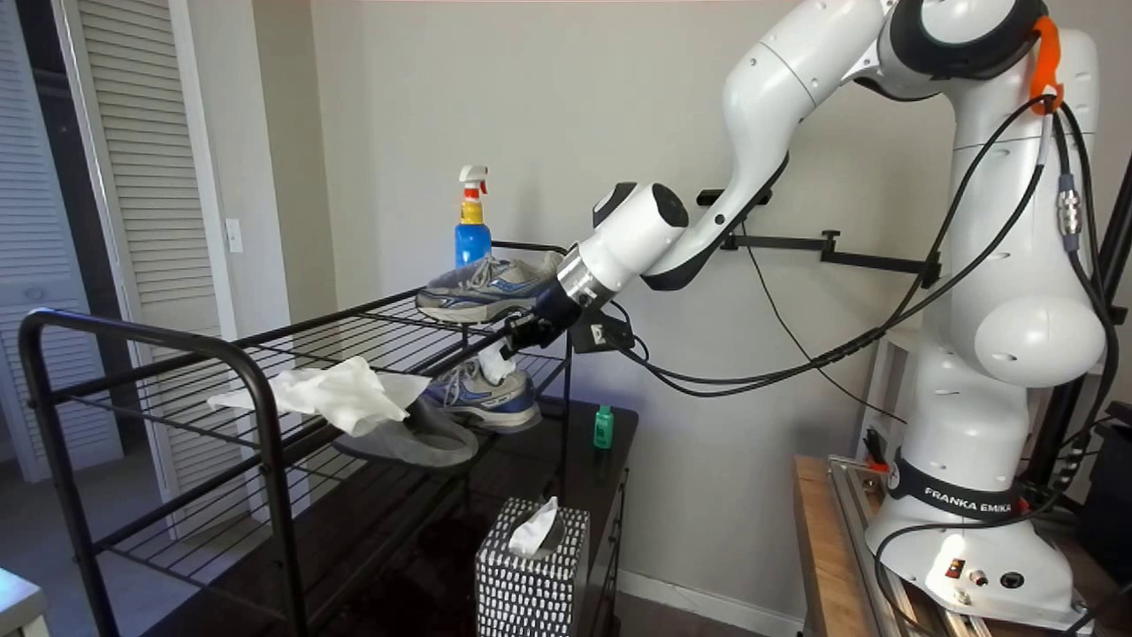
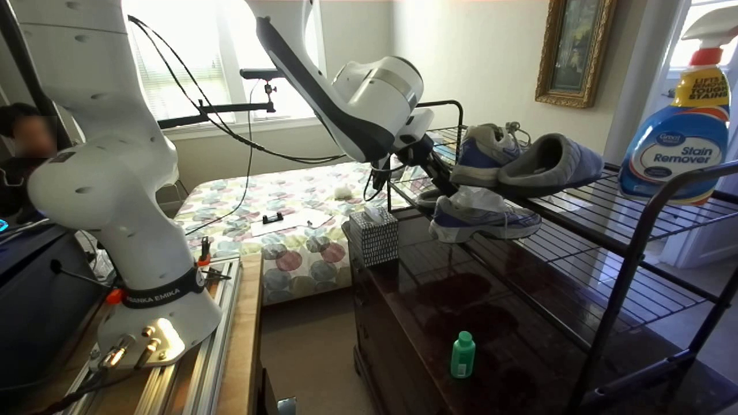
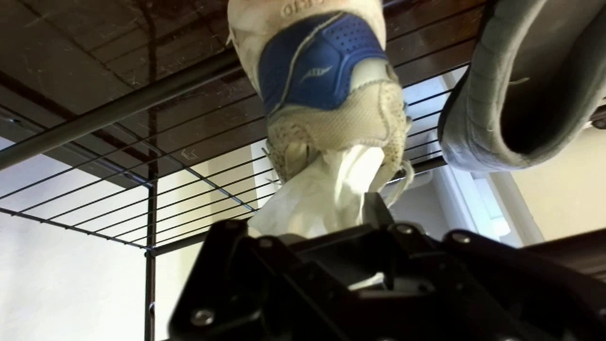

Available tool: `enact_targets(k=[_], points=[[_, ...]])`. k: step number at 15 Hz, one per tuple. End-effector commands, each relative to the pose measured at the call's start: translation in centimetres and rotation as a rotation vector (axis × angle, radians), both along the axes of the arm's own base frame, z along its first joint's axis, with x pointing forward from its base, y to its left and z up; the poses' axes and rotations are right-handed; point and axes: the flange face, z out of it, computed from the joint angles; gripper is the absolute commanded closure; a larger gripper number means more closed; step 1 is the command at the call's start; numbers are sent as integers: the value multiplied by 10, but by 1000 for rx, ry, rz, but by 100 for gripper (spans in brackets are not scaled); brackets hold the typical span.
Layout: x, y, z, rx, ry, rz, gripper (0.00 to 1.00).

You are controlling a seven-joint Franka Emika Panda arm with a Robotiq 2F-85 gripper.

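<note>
white tissue [image 3: 310, 203] poking from a sneaker [image 3: 326, 66] up to the hand [image 1: 513, 343], sneaker on lower rack shelf [image 3: 118, 110], long axis across it, toe pointing away, hand clamped or apart, cannot tell

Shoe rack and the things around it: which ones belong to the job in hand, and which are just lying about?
Part of the job, it seems:
- fingers, right by the white tissue
- white tissue, in the lower running shoe's opening
- lower running shoe

Apparently just lying about:
- stain remover spray bottle
- small green bottle
- upper grey slipper
</note>
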Motion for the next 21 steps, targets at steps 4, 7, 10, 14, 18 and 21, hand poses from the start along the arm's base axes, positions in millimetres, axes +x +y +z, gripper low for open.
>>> enact_targets(k=[4, 7, 10, 14, 18, 21], points=[[-38, -14, 15, 106, 93, 164, 100], [-53, -21, 9, 125, 135, 197, 100], [-55, -17, 10, 86, 110, 164, 100], [-56, -12, 19, 41, 69, 124, 73], [-50, 4, 30, 1, 30, 158, 46], [-55, 8, 12, 11, 80, 197, 26]])
